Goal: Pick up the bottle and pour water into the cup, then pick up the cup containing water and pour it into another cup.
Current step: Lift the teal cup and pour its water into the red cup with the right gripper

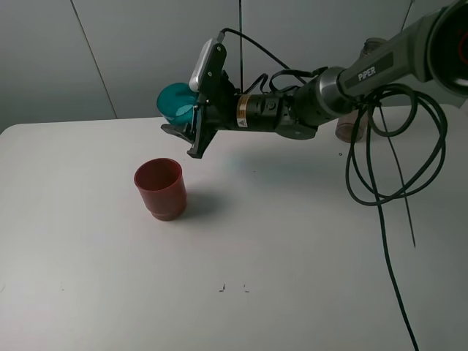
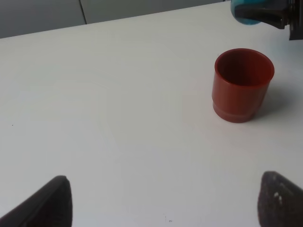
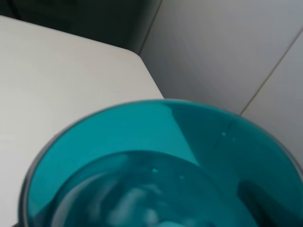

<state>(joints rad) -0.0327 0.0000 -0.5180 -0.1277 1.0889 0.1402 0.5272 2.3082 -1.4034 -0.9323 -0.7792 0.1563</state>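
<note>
Pinching tilted teal cup (image 1: 172, 102) — right end effector (image 1: 186, 113); bottle (image 1: 349, 128) mostly hidden behind arm (image 1: 344, 84); left end effector (image 2: 163, 203) spread.

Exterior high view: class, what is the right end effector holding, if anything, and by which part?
The right end effector holds the teal cup by its side wall, tipped sideways in the air.

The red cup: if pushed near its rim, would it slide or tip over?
Probably slide: the red cup is squat and wide, upright on the smooth table. It looks like plastic with no water visible inside, so likely light. Its narrower stepped base may make tipping easier.
</note>
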